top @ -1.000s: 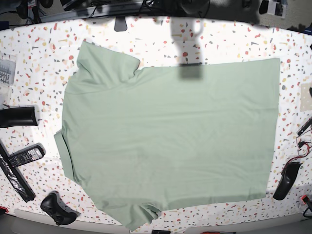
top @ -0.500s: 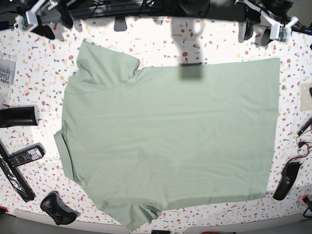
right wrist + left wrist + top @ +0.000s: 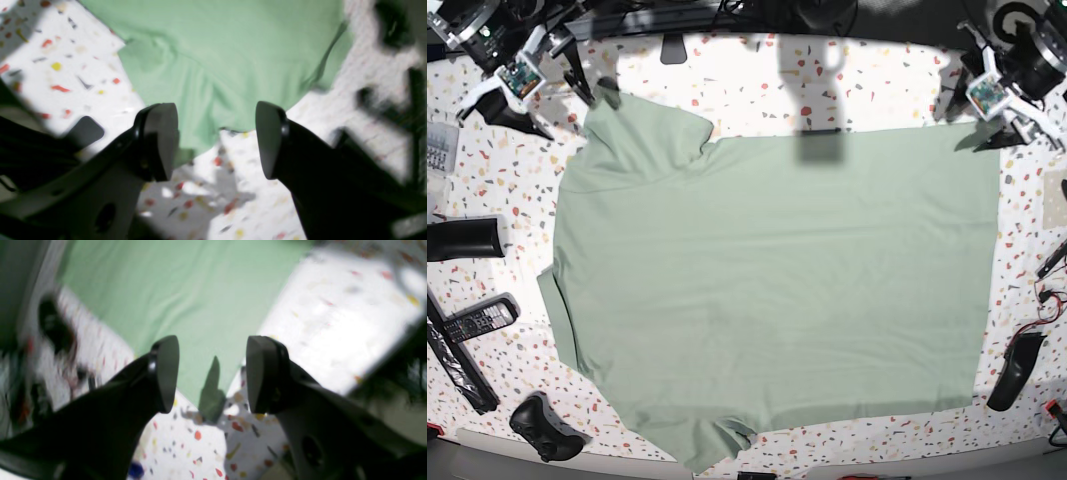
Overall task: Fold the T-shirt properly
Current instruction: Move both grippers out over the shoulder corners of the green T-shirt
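Terrazzo-speckled white table (image 3: 847, 80) | T-shirt (image 3: 777, 290) spread flat | left gripper (image 3: 210, 373) agape | right gripper (image 3: 217, 140) agape

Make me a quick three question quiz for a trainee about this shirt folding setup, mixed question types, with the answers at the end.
1. True or false: the T-shirt lies spread flat on the speckled table.
2. Which corner does the left gripper hover over? A) a hem corner B) a sleeve C) the middle
3. What dark item lies near the table's front edge, by the front sleeve?

Key:
1. True.
2. A; the right gripper hangs over the sleeve, and both stand open with nothing between the jaws.
3. A game controller.
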`<action>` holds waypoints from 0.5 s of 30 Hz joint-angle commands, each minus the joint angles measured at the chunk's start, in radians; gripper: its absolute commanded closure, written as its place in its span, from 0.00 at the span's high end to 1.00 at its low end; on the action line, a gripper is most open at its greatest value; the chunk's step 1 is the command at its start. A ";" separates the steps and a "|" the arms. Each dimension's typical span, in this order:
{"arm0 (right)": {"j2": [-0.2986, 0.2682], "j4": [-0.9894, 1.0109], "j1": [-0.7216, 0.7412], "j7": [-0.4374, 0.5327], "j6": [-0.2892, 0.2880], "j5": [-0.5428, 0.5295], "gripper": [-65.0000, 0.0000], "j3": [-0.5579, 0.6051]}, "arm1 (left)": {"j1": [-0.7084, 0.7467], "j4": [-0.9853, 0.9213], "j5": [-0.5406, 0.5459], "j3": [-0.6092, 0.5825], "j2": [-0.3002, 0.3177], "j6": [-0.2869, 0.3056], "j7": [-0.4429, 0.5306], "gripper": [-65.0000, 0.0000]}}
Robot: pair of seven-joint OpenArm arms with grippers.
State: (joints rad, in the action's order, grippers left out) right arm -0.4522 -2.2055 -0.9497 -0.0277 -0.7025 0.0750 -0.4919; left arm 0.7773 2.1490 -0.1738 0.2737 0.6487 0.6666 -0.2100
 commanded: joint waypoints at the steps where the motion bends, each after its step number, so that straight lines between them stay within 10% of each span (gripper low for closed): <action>1: -0.007 -0.040 -0.009 0.023 0.004 0.023 0.55 -0.007 | 0.006 0.014 0.004 0.006 0.030 -0.002 0.031 0.45; 10: -0.007 -0.151 -0.009 0.020 0.004 0.323 0.55 -0.007 | 0.004 -0.151 0.005 0.006 0.083 -0.043 0.060 0.45; 15: -0.007 -0.151 -0.009 0.020 0.004 0.318 0.55 -0.007 | 0.004 -0.206 0.006 0.006 0.047 -0.467 0.054 0.45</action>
State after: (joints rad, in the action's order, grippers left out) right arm -0.4507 -2.3405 -0.9508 -0.0235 -0.7082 0.4007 -0.4927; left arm 0.7753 1.9305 -0.1715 0.2729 0.6884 0.1890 -0.1818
